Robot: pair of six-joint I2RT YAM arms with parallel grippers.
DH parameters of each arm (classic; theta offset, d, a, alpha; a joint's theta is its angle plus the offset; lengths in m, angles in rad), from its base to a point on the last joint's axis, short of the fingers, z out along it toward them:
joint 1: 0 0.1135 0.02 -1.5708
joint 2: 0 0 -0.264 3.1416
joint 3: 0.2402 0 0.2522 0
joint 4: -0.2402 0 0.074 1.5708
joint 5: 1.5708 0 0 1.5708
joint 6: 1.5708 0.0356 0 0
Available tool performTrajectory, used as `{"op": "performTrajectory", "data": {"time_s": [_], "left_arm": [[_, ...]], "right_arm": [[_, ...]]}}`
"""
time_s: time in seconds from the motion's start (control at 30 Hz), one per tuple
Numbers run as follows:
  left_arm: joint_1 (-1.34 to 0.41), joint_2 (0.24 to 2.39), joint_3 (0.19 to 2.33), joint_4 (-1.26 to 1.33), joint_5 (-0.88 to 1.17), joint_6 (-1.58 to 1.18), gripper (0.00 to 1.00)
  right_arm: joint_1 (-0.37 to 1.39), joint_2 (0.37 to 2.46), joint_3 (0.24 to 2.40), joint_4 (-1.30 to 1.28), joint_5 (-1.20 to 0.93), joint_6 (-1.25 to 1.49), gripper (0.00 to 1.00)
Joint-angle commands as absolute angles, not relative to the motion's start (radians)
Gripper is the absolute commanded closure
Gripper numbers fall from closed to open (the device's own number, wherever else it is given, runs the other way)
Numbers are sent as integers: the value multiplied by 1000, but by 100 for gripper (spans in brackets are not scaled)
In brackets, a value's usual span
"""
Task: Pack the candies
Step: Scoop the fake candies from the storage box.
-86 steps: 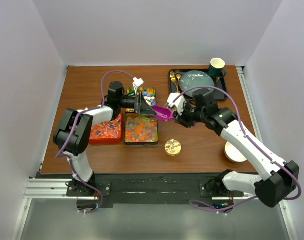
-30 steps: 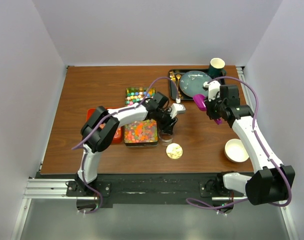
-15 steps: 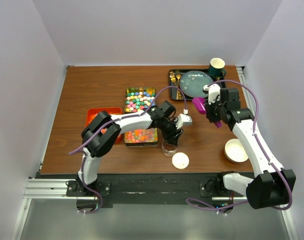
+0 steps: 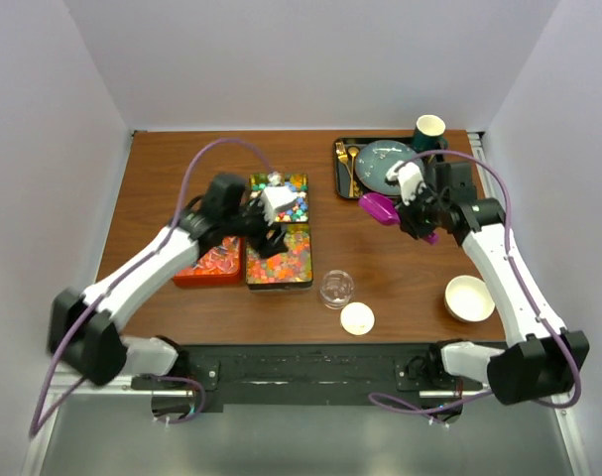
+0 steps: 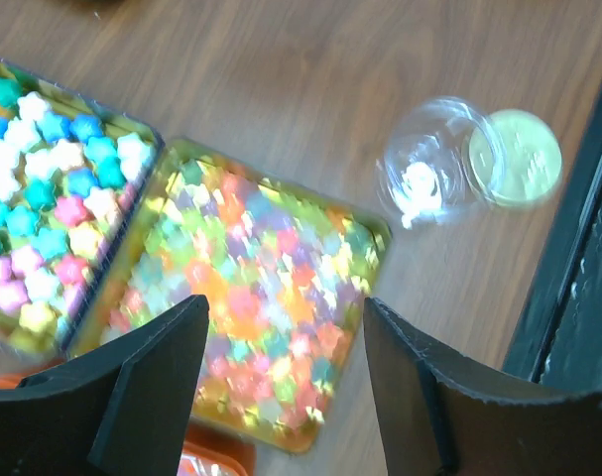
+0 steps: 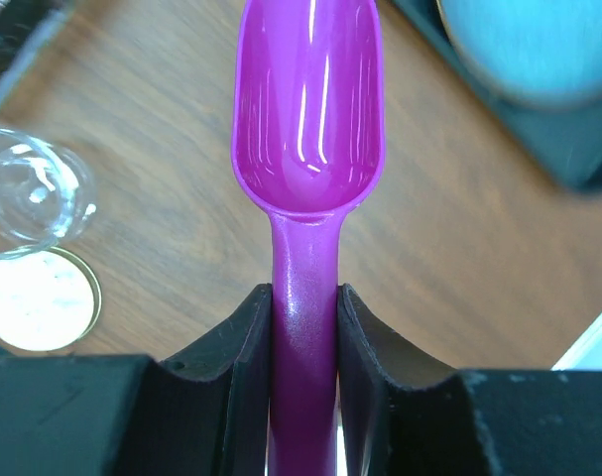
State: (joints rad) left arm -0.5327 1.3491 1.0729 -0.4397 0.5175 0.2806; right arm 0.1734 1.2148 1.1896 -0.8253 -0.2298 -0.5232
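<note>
Star-shaped pastel candies [image 4: 281, 194] fill the far gold tray; they also show in the left wrist view [image 5: 43, 198]. Mixed orange-yellow-green candies [image 4: 279, 258] fill the near gold tray, blurred in the left wrist view [image 5: 251, 307]. My left gripper [image 4: 269, 226] hangs open and empty above these trays [image 5: 291, 397]. A clear empty jar [image 4: 336, 289] stands open, its round lid [image 4: 357, 318] beside it. My right gripper [image 4: 412, 211] is shut on the handle of an empty purple scoop [image 6: 305, 109], held above the table right of the trays [image 6: 303, 327].
An orange tray [image 4: 209, 264] lies left of the near candy tray. A black tray [image 4: 342, 178] with a teal plate [image 4: 388, 164], gold cutlery and a green cup [image 4: 429, 130] sits at the back right. A white bowl [image 4: 468, 297] stands near the right front.
My left arm has pulled back from the jar to above the candy trays. The jar now stands open with its lid beside it. The right gripper has shifted the scoop to the right.
</note>
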Motion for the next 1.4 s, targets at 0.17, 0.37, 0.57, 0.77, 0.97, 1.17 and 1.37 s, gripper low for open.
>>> {"op": "performTrajectory", "data": {"time_s": [0.17, 0.37, 0.57, 0.77, 0.97, 1.17, 1.37], "left_arm": [[-538, 859, 555, -107, 433, 197, 40], [-540, 787, 451, -54, 269, 158, 41], [-538, 801, 465, -199, 398, 417, 39], [-538, 817, 437, -248, 468, 514, 44], [-537, 809, 439, -288, 482, 558, 56], [-532, 775, 420, -334, 448, 598, 57], [-531, 765, 407, -386, 428, 692, 48]], "right_arm": [[422, 1617, 1744, -1237, -267, -915, 100], [543, 1784, 2012, -1428, -151, -1084, 100], [617, 1853, 2049, -1471, -37, -1204, 100], [676, 1933, 2108, -1485, 77, -1290, 100], [719, 1976, 2121, -1476, 150, -1413, 100], [749, 2045, 2181, -1490, 192, -1480, 100], [778, 2074, 2174, -1462, 250, -1529, 100]]}}
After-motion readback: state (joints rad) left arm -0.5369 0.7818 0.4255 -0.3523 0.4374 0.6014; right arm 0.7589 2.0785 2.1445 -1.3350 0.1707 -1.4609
